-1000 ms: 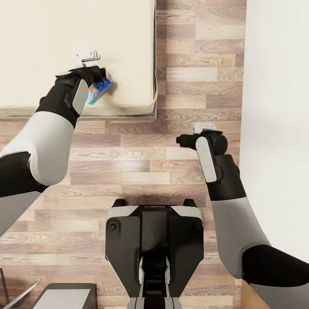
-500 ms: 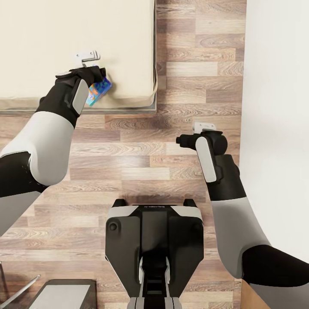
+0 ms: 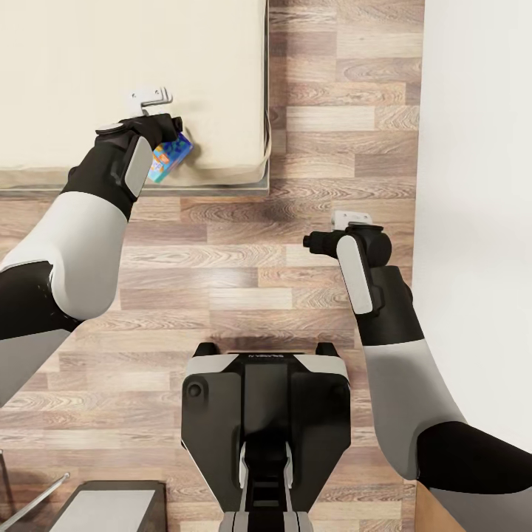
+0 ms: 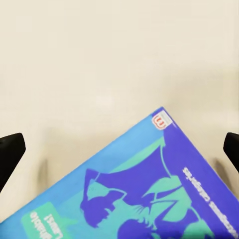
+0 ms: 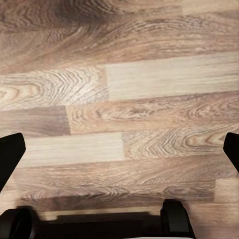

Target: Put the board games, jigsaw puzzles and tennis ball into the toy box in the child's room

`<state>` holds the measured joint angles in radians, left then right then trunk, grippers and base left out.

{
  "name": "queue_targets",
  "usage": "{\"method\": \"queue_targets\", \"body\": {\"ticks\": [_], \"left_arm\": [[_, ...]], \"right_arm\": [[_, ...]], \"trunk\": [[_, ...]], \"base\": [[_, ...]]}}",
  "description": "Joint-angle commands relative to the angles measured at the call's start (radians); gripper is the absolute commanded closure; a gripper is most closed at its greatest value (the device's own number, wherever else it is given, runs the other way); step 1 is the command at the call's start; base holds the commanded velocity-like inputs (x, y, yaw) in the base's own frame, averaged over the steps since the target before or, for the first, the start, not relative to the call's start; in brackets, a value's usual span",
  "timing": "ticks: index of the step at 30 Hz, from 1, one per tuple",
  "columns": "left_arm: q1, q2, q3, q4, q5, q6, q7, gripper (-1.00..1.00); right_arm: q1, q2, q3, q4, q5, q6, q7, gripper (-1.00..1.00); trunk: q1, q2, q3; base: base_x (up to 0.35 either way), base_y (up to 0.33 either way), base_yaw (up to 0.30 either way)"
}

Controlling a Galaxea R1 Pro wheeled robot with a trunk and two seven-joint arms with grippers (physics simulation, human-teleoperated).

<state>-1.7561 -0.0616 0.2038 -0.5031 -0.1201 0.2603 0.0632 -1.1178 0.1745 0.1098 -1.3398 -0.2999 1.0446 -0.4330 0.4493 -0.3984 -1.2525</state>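
A blue and teal board game (image 3: 171,155) lies tilted near the front edge of the beige bed (image 3: 89,52), partly under my left wrist. In the left wrist view the board game (image 4: 144,189) sits close below the camera, corner pointing out over the mattress. My left gripper (image 3: 151,96) hangs over the bed; its black fingertips (image 4: 10,152) stand wide apart on either side of the box, with no contact visible. My right gripper (image 3: 352,219) hovers open over the wooden floor (image 5: 119,99) with nothing in it. The table and the toy box are out of view.
A white wall (image 3: 480,148) runs close along my right arm. The bed's dark frame (image 3: 222,189) ends just ahead of my base (image 3: 266,414). A grey-topped piece of furniture (image 3: 111,510) and a thin metal leg (image 3: 33,502) sit at the lower left.
The whole picture shifted a little between one second and half a second ago, so the bed's front edge now sits slightly higher. Both arms hold the same pose.
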Motion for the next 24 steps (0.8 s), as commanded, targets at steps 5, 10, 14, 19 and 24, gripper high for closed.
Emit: {"method": "queue_targets", "body": {"ticks": [5, 10, 14, 19, 24], "left_arm": [[0.000, -0.001, 0.006, -0.001, -0.010, 0.005, -0.002, -1.00], [0.000, -0.001, 0.006, -0.001, -0.010, 0.005, -0.002, -1.00], [0.017, -0.019, 0.003, -0.018, -0.015, -0.012, 0.000, -1.00], [0.025, -0.020, 0.004, -0.030, -0.015, -0.018, 0.003, -1.00], [0.024, -0.017, 0.003, -0.045, -0.015, -0.033, 0.006, -1.00]], "right_arm": [[0.000, 0.000, 0.001, -0.001, -0.010, 0.003, -0.010, -1.00], [0.000, 0.000, 0.001, -0.001, -0.010, 0.003, -0.010, -1.00], [0.017, 0.000, 0.001, 0.016, -0.015, 0.003, -0.010, -1.00], [0.025, 0.000, 0.001, 0.030, -0.015, 0.003, -0.010, -1.00], [0.038, 0.000, 0.002, 0.035, -0.015, 0.003, -0.010, -1.00]], "trunk": [[0.001, -0.002, -0.001], [0.001, -0.002, -0.001], [0.001, -0.002, -0.001], [0.001, -0.002, -0.001], [0.001, -0.002, -0.001]], "base": [[0.000, 0.000, 0.000], [0.000, 0.000, 0.000], [0.000, 0.000, 0.000], [0.000, 0.000, 0.000], [0.000, 0.000, 0.000]]}}
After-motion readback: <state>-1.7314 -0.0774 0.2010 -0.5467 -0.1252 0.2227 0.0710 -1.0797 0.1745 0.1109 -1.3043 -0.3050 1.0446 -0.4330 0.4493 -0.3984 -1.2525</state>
